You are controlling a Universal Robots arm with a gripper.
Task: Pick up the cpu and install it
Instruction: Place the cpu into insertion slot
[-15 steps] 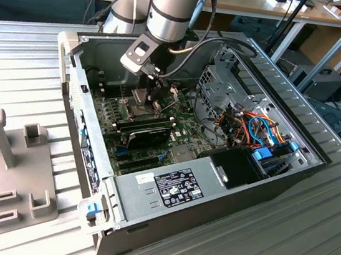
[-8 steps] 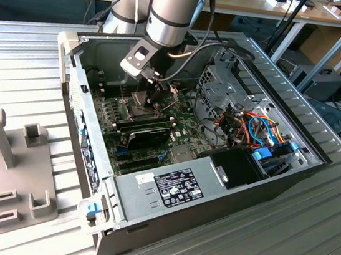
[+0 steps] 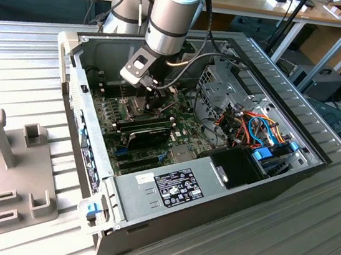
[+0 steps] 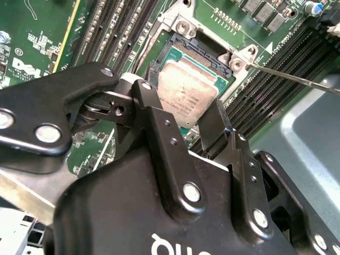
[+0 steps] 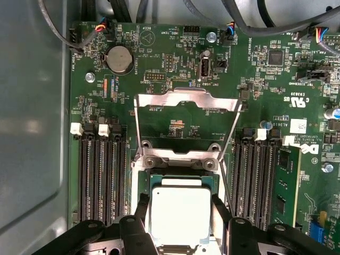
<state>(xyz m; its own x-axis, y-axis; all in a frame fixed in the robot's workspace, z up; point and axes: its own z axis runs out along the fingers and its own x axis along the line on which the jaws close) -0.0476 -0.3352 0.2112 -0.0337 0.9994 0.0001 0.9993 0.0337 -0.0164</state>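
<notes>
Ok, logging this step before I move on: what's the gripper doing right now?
Gripper: closed on the cpu, fingers on two opposite edges, over the open socket.

The cpu (image 4: 187, 93) has a dull silver-grey top. The motherboard (image 5: 175, 64) is deep green, speckled with fine white lettering; on the motherboard the memory slots (image 5: 101, 175) are black with white clips. The gripper (image 4: 183, 103) is matt black with silver screws. Beside the motherboard, cables (image 3: 253, 127) run orange, blue and red.
</notes>
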